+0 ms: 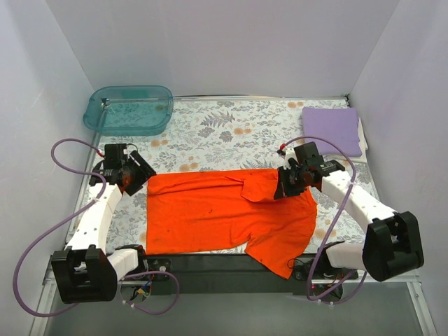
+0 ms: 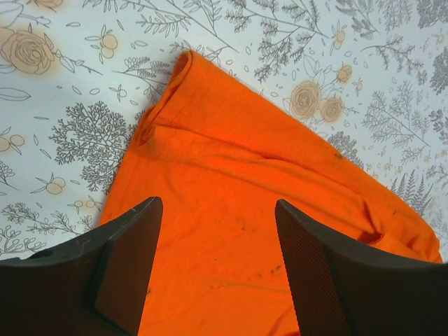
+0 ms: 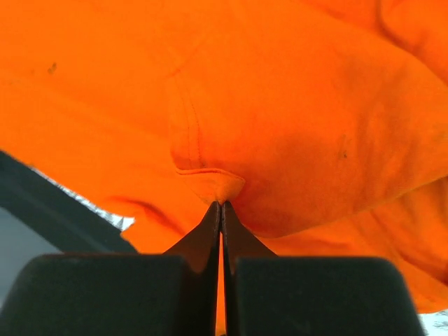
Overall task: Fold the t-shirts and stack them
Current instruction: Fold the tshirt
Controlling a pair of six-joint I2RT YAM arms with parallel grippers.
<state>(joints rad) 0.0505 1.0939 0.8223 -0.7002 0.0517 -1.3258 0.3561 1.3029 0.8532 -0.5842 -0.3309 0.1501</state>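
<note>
The orange-red t-shirt lies spread on the flowered table, its lower right part hanging over the front edge. My right gripper is shut on a fold of its upper right part, a sleeve edge pinched at the tips in the right wrist view, with cloth lifted and folded over to the left. My left gripper is open just above the shirt's upper left corner, with nothing between its fingers. The lavender t-shirt lies folded at the back right.
A translucent teal tub stands at the back left corner. White walls close in the table on three sides. A dark rail runs along the front edge between the arm bases.
</note>
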